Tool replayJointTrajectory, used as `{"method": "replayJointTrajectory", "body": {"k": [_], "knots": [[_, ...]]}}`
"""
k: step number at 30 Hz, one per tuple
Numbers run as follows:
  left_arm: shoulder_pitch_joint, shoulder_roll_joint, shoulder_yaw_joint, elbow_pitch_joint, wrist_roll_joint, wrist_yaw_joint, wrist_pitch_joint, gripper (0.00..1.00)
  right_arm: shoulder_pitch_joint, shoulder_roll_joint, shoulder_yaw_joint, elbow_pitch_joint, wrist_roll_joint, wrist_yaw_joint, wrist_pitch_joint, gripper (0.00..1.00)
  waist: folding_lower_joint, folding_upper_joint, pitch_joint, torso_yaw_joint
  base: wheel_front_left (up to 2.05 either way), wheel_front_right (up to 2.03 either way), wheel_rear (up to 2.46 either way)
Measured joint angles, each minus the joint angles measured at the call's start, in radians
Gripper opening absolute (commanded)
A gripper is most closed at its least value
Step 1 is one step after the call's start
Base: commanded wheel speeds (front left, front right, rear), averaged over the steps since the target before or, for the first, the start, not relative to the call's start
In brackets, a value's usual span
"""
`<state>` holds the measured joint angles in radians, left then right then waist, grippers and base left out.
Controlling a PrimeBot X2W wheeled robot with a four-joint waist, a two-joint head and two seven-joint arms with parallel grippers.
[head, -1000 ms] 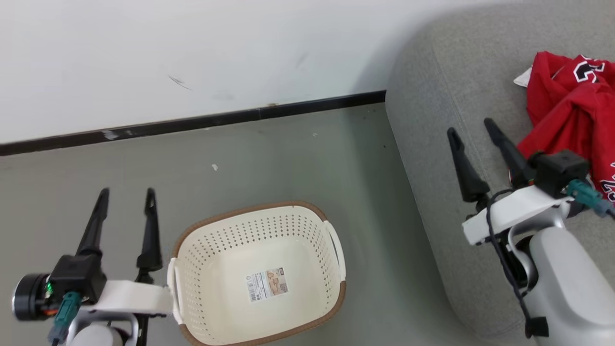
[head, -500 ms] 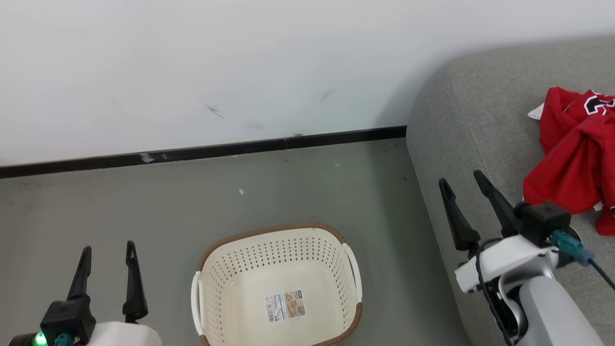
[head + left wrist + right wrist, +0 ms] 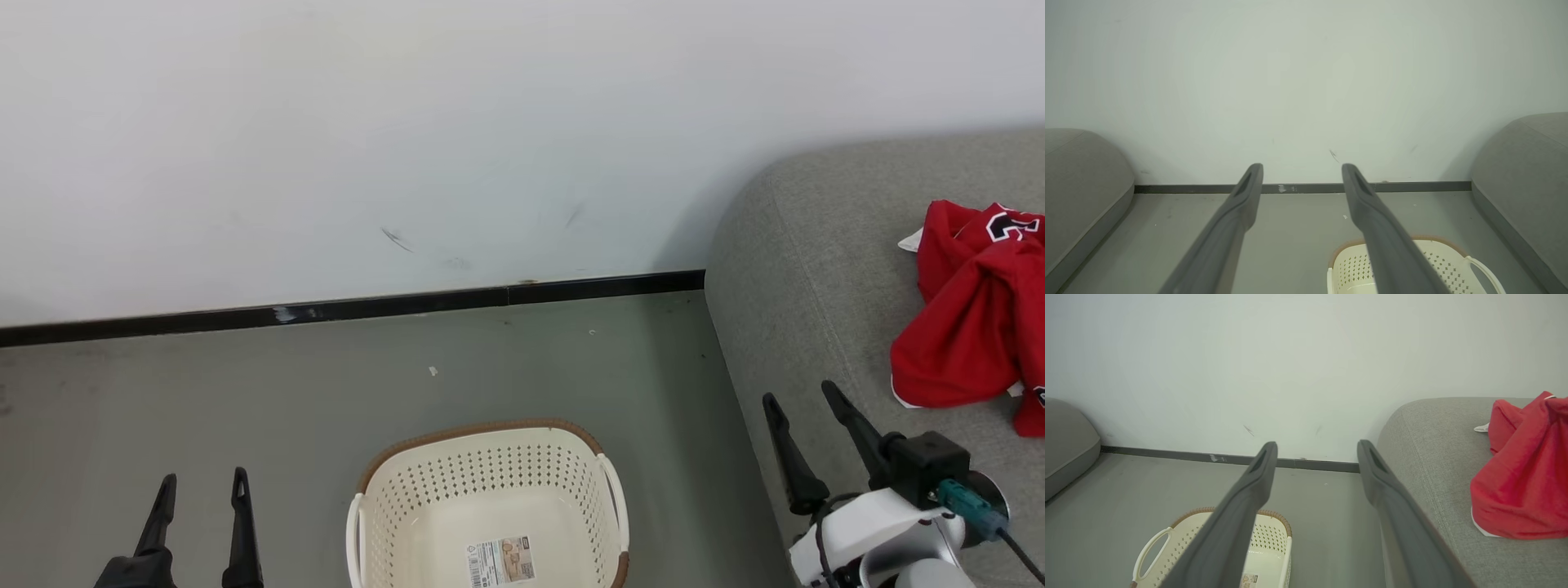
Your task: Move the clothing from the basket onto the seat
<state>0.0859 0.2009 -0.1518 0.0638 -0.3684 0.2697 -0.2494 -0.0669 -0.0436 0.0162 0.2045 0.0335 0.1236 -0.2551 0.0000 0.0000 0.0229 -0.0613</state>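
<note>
With clothing (image 3: 963, 327) heaped on the seat (image 3: 800, 261) and the basket (image 3: 490, 474) seemingly empty, though cut off below, draw left end effector (image 3: 204, 475) and right end effector (image 3: 798, 391), both released and bare, back clear of the fabric.

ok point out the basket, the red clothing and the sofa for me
basket (image 3: 490, 478), head view, perforated back wall
red clothing (image 3: 963, 327), head view, middle of the bunched fabric
sofa (image 3: 800, 269), head view, bare grey rounded corner
</note>
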Motion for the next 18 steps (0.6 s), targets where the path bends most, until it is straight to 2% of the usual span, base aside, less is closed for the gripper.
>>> {"method": "replayJointTrajectory", "body": {"k": [7, 18], "knots": [[0.016, 0.0, -0.006, 0.002, 0.0, -0.01, 0.0, 1.0, 0.041, 0.002, 0.004, -0.025, -0.016, 0.0, 0.0, 1.0, 0.0, 0.0, -0.035, 0.006, 0.0, 0.0, 0.0], [0.027, -0.001, -0.005, -0.001, 0.0, -0.019, 0.0, 1.0, 0.088, 0.002, 0.008, -0.058, 0.038, 0.0, 0.0, 1.0, -0.0001, 0.0, -0.06, 0.019, 0.0, 0.0, 0.0]]}}
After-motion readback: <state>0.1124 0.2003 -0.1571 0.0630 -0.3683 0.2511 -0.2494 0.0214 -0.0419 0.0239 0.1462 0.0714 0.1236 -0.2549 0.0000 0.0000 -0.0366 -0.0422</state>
